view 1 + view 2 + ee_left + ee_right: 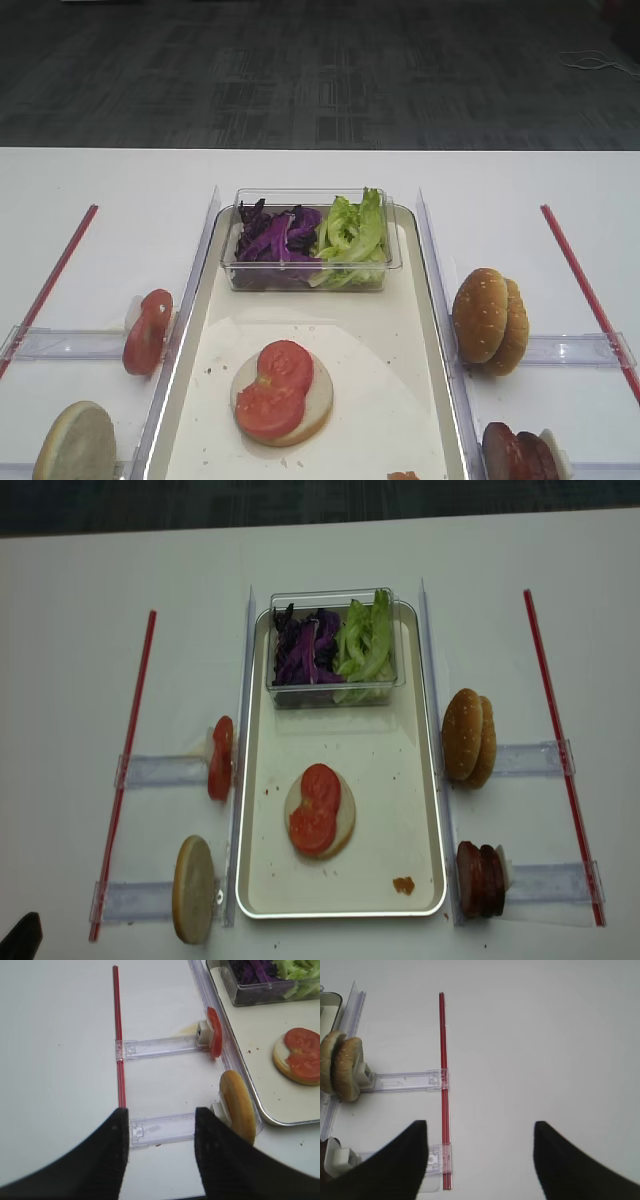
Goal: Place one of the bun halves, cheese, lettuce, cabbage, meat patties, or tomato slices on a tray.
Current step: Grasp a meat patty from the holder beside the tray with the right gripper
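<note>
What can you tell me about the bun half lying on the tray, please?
The bun half is a pale cream round disc lying flat, cut face up, near the middle of the tray, toward its near end. Two glossy red tomato slices lie overlapping on top, covering much of its face. Its edge looks lightly browned. Crumbs are scattered nearby. No tool touches it.

One tray [420, 780] is lying mid-table, holding one clear box [333, 648] with one heap of cabbage [305, 650] and one bunch of lettuce [365, 640]. Four bun halves are showing: one flat on the tray [345, 820], one standing left [193, 890], two standing right [470, 736]. Four tomato slices are showing, two on the bun [315, 808] and two at the left [220, 758]. Two meat patties [480, 880] are standing at the right, and two red strips [125, 770] are running along the table's sides.
</note>
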